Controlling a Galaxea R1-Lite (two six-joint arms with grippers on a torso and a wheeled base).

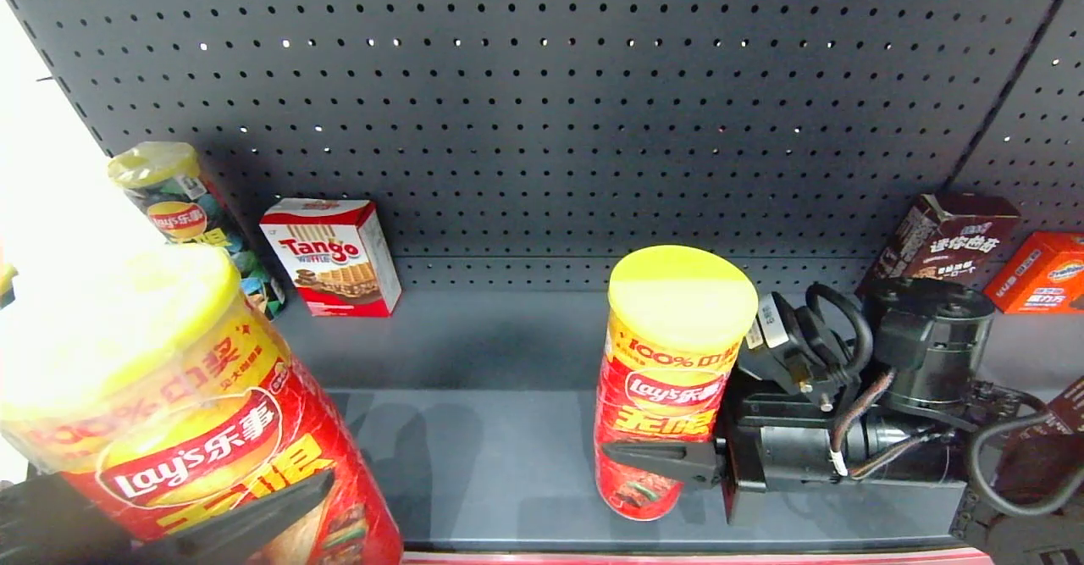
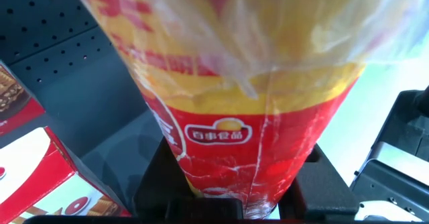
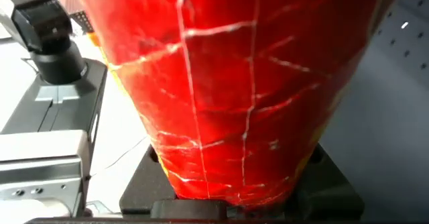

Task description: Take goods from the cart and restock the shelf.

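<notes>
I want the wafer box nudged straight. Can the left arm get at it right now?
Probably not yet. The left gripper is shut on a chip can, so it cannot grasp anything else. No goods stand between it and the wafer box on the shelf, so the path itself looks open.

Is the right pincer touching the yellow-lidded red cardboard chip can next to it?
Touching. In the head view the right pincer lays a finger across the red chip can; the right wrist view shows it clamped.

A dark grey pegboard back panel [image 1: 542, 108] rises behind a matching grey shelf [image 1: 474, 463], whose front edge carries a red strip [image 1: 677, 558]. White glare [image 1: 30, 108] washes the left edge.
</notes>
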